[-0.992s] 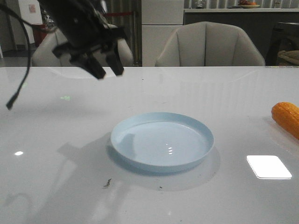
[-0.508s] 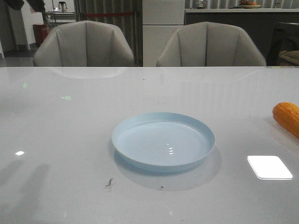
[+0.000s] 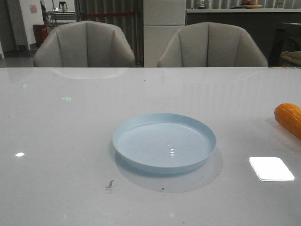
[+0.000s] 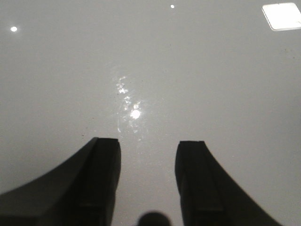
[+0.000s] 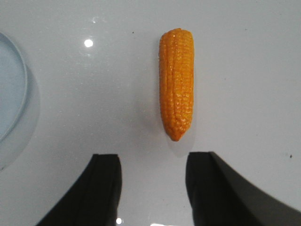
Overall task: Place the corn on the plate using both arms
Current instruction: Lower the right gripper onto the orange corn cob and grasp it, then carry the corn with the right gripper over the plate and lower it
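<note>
The left arm, which filled the upper left of the front view a second ago, has gone from it; the left gripper [image 4: 148,150] now hangs open over bare table [image 3: 70,141]. The plate [image 3: 164,142] sits empty at centre; the corn [image 3: 288,118] lies at the right edge, well apart. The right gripper [image 5: 153,165] hovers open, empty, beside its tapered tip; the glossy cob could roll if pinched off-centre.

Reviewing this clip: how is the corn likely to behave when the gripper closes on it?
The corn looks glossy, so it may slip between the fingers. Its round, tapered body lying on the smooth table suggests it could roll if nudged. It probably stays stiff, judging by its moulded look.
</note>
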Action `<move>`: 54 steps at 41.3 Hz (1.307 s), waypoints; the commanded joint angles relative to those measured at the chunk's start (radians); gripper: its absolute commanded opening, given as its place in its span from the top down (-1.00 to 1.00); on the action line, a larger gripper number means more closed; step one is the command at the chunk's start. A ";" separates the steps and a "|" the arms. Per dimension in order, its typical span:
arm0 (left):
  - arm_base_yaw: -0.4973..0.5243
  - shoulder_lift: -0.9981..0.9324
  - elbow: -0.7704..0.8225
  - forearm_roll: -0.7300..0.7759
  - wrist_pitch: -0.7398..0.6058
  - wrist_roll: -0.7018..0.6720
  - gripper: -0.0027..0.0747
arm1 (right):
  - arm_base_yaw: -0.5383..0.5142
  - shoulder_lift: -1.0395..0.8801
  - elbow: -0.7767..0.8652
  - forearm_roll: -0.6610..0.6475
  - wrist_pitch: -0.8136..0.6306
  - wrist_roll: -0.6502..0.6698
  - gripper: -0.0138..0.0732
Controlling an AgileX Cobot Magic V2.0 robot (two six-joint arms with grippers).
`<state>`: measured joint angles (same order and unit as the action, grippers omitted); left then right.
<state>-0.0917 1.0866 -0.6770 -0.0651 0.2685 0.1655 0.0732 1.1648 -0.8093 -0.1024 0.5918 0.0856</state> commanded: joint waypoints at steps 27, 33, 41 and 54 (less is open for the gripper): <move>0.021 -0.135 -0.020 0.004 -0.075 -0.007 0.01 | -0.104 0.579 -0.392 -0.021 -0.088 0.003 -0.57; 0.021 -0.135 -0.020 0.017 -0.075 -0.007 0.01 | -0.104 0.636 -0.392 -0.021 -0.111 0.003 -0.57; 0.021 -0.135 -0.020 0.030 -0.075 -0.007 0.01 | -0.104 0.682 -0.392 -0.020 -0.126 0.003 -0.57; 0.021 -0.135 -0.020 0.030 -0.075 -0.007 0.01 | -0.104 0.691 -0.394 -0.020 -0.178 0.003 -0.08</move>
<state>-0.0722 0.9685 -0.6704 -0.0342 0.2638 0.1655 -0.0267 1.9039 -1.1727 -0.1182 0.4773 0.0856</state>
